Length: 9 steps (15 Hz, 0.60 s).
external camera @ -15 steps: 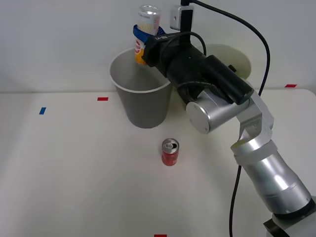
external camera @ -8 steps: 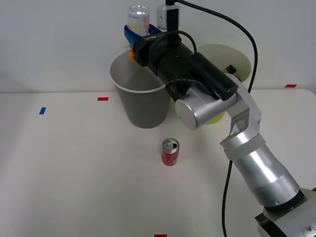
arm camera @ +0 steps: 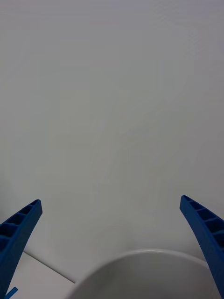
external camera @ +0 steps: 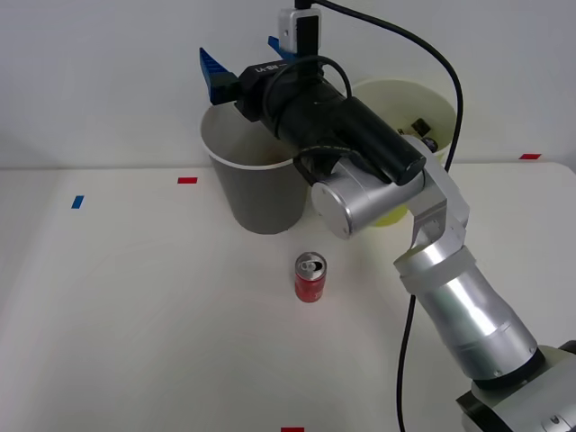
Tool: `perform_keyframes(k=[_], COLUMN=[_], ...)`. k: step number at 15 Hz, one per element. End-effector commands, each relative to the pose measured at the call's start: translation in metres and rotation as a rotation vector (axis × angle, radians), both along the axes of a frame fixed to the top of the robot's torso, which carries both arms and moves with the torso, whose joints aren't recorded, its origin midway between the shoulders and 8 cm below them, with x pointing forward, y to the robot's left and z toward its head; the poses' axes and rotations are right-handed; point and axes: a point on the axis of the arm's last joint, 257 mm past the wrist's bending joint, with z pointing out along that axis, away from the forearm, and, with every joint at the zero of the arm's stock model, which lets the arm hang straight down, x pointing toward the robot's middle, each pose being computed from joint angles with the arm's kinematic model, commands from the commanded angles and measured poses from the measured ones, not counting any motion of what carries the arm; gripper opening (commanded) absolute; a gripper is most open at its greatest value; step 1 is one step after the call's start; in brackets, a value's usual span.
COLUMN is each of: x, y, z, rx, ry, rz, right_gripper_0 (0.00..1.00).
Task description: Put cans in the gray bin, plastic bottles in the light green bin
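Arm (external camera: 459,306): silver ribbed segments, round silver joint cap
Wrist (external camera: 346,126): black housing, black cable, white camera box
Tool (external camera: 241,61): blue ribbed fingers (arm camera: 16,233)

Right gripper (arm camera: 112,243) spread wide, blue ribbed fingers (arm camera: 18,233) at both lower corners, nothing between them. Gray bin (arm camera: 140,275) rim curves just beyond, against plain white wall (arm camera: 112,93).

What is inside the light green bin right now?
Inside the light green bin, at least one small dark-capped bottle lies against the pale wall. The right arm covers the rest of the inside, so a count isn't possible.
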Motion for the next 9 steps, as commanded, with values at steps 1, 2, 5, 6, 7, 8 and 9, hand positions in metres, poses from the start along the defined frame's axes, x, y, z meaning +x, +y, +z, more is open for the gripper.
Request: perform_keyframes(k=[1, 2, 5, 6, 7, 8, 9], x=[0.001, 0.001, -0.002, -0.005, -0.006, -0.01, -0.014], y=[-0.003, -0.004, -0.021, -0.029, -0.037, -0.048, -0.062], z=[0.0, 0.001, 0.007, 0.008, 0.005, 0.002, 0.001], rx=[-0.006, -0.009, 0.022, 0.049, 0.068, 0.093, 0.123], ry=[-0.008, -0.017, -0.094, -0.114, -0.127, -0.148, -0.178], rz=[-0.006, -0.009, -0.025, -0.027, -0.033, -0.039, -0.049], right_gripper_0=[1.0, 1.0, 1.0, 1.0, 1.0, 1.0, 1.0])
